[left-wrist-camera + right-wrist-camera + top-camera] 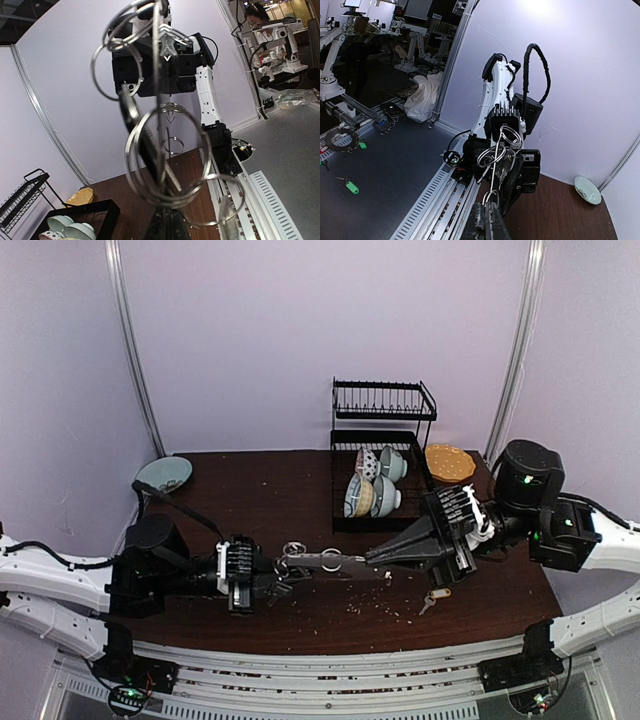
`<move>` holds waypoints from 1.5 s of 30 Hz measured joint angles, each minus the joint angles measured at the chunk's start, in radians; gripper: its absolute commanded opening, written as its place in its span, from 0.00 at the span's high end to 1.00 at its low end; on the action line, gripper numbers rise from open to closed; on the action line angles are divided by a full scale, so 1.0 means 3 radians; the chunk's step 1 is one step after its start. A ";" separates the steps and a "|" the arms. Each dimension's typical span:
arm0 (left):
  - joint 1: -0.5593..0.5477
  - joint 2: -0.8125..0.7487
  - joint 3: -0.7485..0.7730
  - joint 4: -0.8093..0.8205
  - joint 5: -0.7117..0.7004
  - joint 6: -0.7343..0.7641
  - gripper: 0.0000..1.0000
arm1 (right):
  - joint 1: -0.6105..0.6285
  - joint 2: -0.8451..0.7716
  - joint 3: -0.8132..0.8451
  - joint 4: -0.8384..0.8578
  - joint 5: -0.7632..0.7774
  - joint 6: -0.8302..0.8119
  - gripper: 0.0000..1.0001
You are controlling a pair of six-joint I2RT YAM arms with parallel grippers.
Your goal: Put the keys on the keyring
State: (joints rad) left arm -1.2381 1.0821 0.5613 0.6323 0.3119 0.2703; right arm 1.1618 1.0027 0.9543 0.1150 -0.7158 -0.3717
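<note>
The keyring (325, 560) hangs in the air between my two grippers, above the front middle of the table. My left gripper (272, 566) is shut on its left end and my right gripper (378, 558) is shut on its right end. In the left wrist view the keyring (159, 100) shows edge-on with small rings dangling, rising from my left gripper (172, 222). In the right wrist view my right gripper (491, 212) pinches the thin wire of the keyring (496, 155). The keys (436, 596), a silver key on a yellow tag, lie on the table under the right arm.
A black dish rack (345, 455) with bowls stands at the back middle. A teal plate (165, 473) sits at the back left corner and a yellow round mat (450, 462) at the back right. Crumbs dot the brown table (260, 490).
</note>
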 measured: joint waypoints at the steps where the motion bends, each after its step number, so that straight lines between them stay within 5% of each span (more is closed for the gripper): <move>1: 0.0000 0.0027 -0.0005 0.0036 0.0023 -0.0022 1.00 | -0.0001 0.0000 0.0000 -0.0011 -0.0029 -0.0008 1.00; 22: 0.0028 0.0729 -0.0088 0.1387 0.0411 -0.0689 1.00 | -0.0004 0.0060 -0.0144 0.0692 -0.0305 0.0304 1.00; 25: 0.0028 0.0717 -0.0097 0.1408 0.0345 -0.0724 1.00 | -0.0003 0.0042 -0.0142 0.0679 -0.0161 0.0266 0.83; 32: 0.0037 0.0500 -0.0253 0.1274 -0.0069 -0.0666 1.00 | 0.0025 -0.0159 -0.0080 0.0130 0.0420 0.0192 0.70; 39: 0.0070 0.0120 -0.0292 0.0936 -0.0432 -0.0429 1.00 | 0.0036 -0.0215 -0.0017 -0.0224 0.0862 0.0324 0.44; 45: 0.0070 0.0028 -0.0292 0.0698 -0.0538 -0.0280 1.00 | 0.0036 0.0029 0.0303 -0.0366 0.1057 0.0581 0.51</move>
State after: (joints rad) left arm -1.2171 1.0904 0.4736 0.8417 0.1505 0.1864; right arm 1.1725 1.0115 1.0451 0.0051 -0.3988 -0.1974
